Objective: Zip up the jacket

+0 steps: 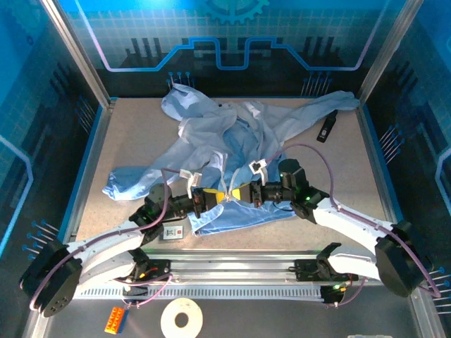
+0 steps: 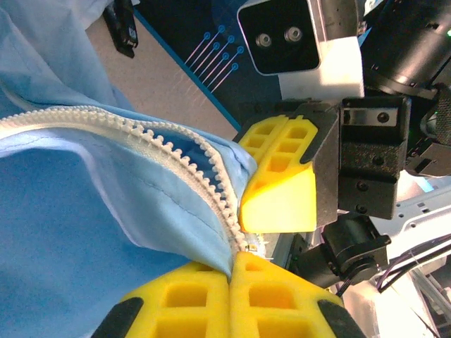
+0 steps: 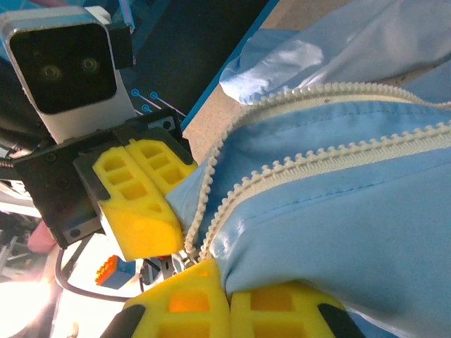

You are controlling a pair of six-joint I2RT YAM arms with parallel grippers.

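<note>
No legible text; marks on the small white card are too tiny.

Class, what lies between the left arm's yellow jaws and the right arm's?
The lower end of the light-blue crinkly fabric jacket, with its pale toothed zipper strip unjoined; both wrist views show it.

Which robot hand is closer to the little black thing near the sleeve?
Right. The right gripper pinches the jacket on the side toward the black thing; the left gripper pinches it just farther away.

a robotics lab cell: table inside aluminium posts and blue circuit-print panels.
</note>
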